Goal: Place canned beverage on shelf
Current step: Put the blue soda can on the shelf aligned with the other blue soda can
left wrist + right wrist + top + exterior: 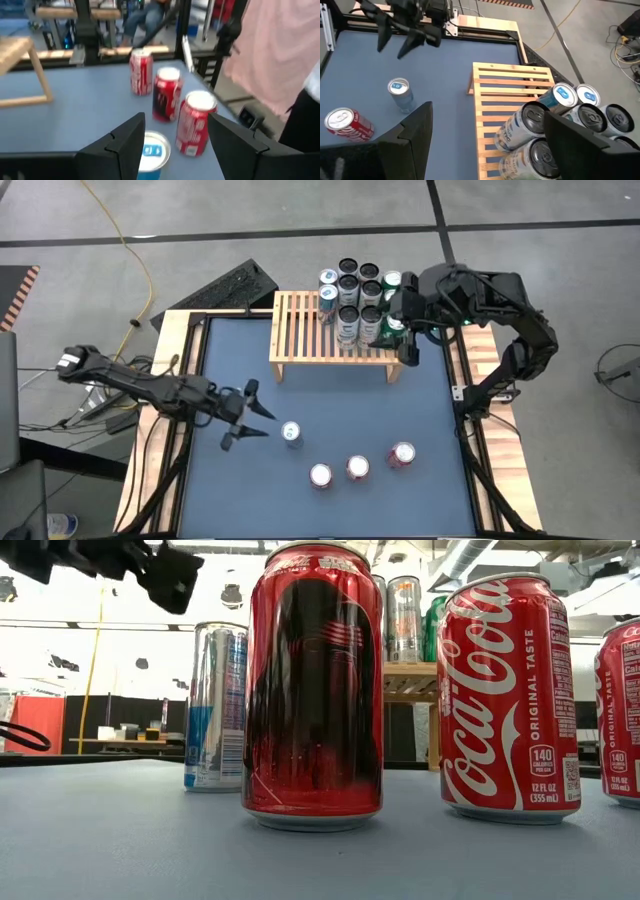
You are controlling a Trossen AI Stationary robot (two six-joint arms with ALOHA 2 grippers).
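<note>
From above, the left gripper (252, 416) hovers with fingers spread, just beside the slim blue-and-silver can (291, 433) standing on the blue table (330, 405). The right gripper (400, 330) hangs released over the shelf (300, 330) end crowded with cans. In the left wrist view the slim can's top (152, 147) sits between the parted fingers (125, 145), ungrasped.

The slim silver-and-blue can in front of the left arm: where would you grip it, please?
Probably around its mid-body, from the side. The slim can stands upright, apart from the red cans, and the left end effector is already open beside it.
</note>
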